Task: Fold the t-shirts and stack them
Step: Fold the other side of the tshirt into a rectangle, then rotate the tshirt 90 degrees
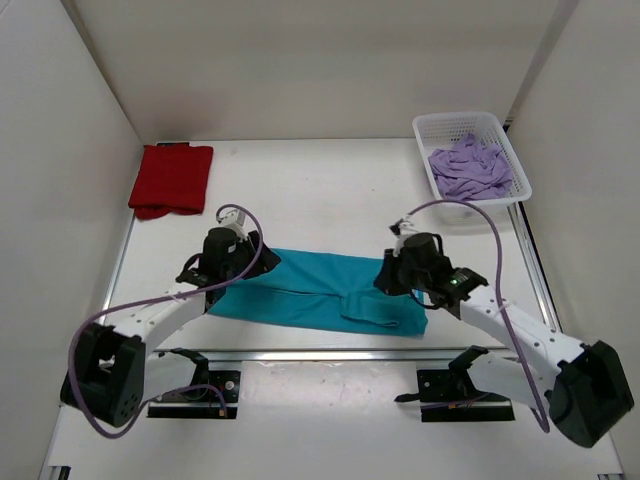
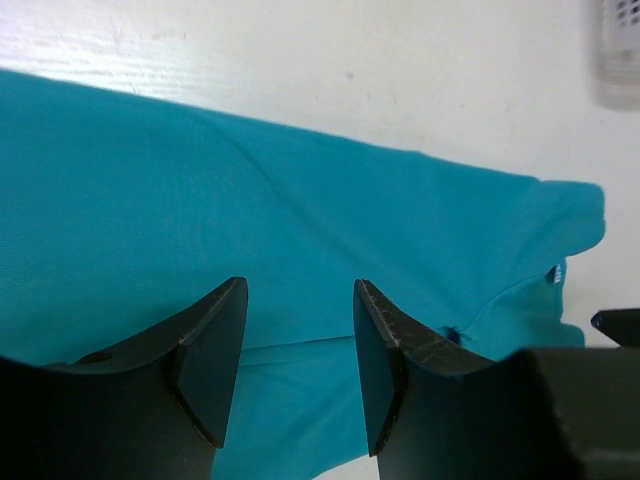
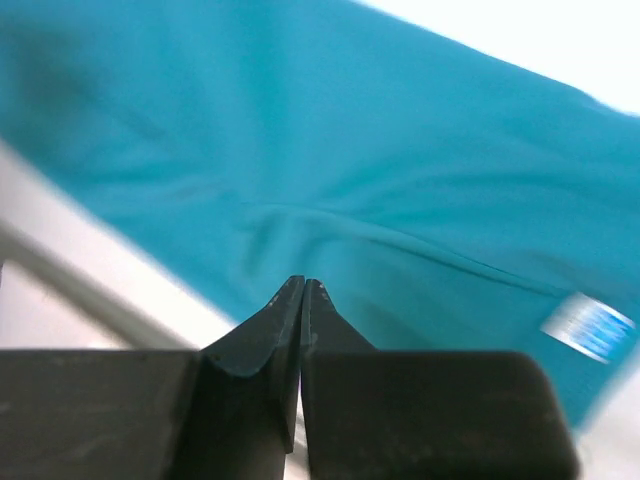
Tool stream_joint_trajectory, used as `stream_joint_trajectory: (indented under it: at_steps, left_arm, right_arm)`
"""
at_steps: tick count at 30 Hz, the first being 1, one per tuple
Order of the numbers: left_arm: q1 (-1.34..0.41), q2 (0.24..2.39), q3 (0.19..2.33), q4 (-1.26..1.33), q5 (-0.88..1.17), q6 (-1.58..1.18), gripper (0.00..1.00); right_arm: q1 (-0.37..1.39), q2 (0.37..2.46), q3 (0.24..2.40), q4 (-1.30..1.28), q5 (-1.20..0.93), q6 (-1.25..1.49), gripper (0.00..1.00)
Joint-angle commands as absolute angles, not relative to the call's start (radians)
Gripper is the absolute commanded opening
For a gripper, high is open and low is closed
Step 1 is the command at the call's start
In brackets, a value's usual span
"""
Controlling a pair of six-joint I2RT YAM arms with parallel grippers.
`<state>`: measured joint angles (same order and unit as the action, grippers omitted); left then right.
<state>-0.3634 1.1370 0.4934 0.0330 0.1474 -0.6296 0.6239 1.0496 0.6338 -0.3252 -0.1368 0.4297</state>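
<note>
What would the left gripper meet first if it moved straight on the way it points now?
Most likely the teal shirt. The left gripper is open and points at the cloth, which fills the view ahead of it. How near it is, I cannot tell.

Bright, even light, soft shadows; right wrist view seemingly blurry.

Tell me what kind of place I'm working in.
Likely a robot test cell, not a home: plain white walls box in a white table, a left arm and right arm are bolted at its near edge, and a basket holds a purple t-shirt.
</note>
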Motion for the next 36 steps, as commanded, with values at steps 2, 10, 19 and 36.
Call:
stream_joint_trajectory:
  at_steps: [2, 10, 19, 36]
  left_arm:
    - [-0.362, 1.233, 0.517, 0.121, 0.186, -0.655, 0.57]
    - [-0.236, 1.341, 0.48, 0.221, 0.284, -0.727, 0.58]
    - [-0.107, 1.394, 0.414, 0.271, 0.353, -0.778, 0.59]
    - [-0.293, 1.094, 0.526, 0.003, 0.236, -0.61, 0.6]
  right_arm:
    - [0.522, 0.977, 0.47, -0.318, -0.132, 0.497, 0.0]
    - [0.555, 0.858, 0.266, -0.348, -0.111, 0.623, 0.0]
    - [0.532, 0.758, 0.35, -0.374, -0.104, 0.615, 0.18]
    - [0.382, 1.85, 0.971, 0.003, -0.144, 0.471, 0.0]
